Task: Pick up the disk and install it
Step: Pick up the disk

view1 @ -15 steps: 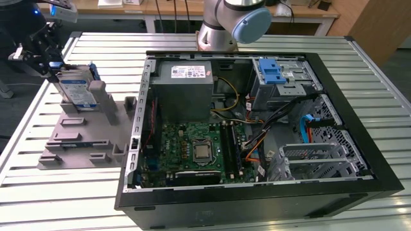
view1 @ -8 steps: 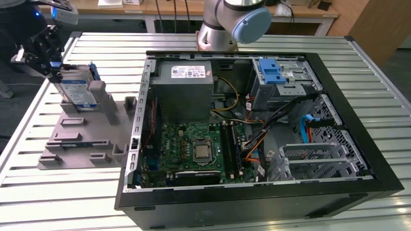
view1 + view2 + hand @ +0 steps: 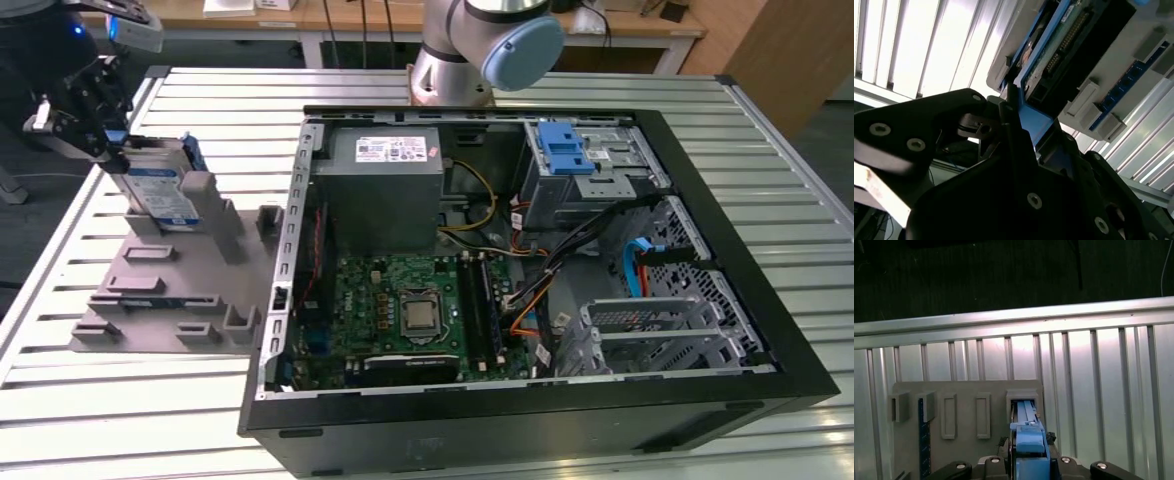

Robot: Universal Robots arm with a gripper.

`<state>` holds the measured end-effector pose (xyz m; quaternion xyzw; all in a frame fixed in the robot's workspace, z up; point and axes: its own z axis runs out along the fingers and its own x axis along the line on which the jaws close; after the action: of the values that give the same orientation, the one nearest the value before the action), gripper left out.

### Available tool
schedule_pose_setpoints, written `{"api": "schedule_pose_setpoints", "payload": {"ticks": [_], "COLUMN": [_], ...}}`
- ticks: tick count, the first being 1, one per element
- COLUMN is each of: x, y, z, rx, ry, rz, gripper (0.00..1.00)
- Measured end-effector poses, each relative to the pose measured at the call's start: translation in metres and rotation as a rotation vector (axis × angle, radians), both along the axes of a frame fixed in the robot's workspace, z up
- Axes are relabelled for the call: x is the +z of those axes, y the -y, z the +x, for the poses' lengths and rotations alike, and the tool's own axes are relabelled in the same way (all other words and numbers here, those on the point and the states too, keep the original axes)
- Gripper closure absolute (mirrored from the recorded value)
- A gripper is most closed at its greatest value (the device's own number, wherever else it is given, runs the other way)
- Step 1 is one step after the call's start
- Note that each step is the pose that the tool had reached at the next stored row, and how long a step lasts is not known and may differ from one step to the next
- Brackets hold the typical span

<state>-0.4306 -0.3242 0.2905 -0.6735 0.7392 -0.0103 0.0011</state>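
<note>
Pick-up step; gripper [image 3: 114, 145] clenched on the disk [image 3: 160, 195], upright in the rack's [image 3: 174, 300] corner slot. Clearing it likely calls for a straight pull along the slot.

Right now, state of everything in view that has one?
pincer: shut on the disk's upper end.
disk: upright on edge at the grey fixture's slot; can't tell if it is lifted clear.
grey fixture: lying flat on the table.
computer case: on its side, panel off, interior exposed.
</note>
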Motion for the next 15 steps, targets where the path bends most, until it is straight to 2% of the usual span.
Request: {"api": "schedule_pose_setpoints", "payload": {"ticks": [8,15], "x": [0.0001,0.0010], "y": [0.0000,0.0001], "z": [0.0000,-0.0007], "rx": [0.003,0.062], "ry": [-0.0001,0.0003], "rz": [-0.0009,-0.0007], "gripper": [0.63,0.63]}}
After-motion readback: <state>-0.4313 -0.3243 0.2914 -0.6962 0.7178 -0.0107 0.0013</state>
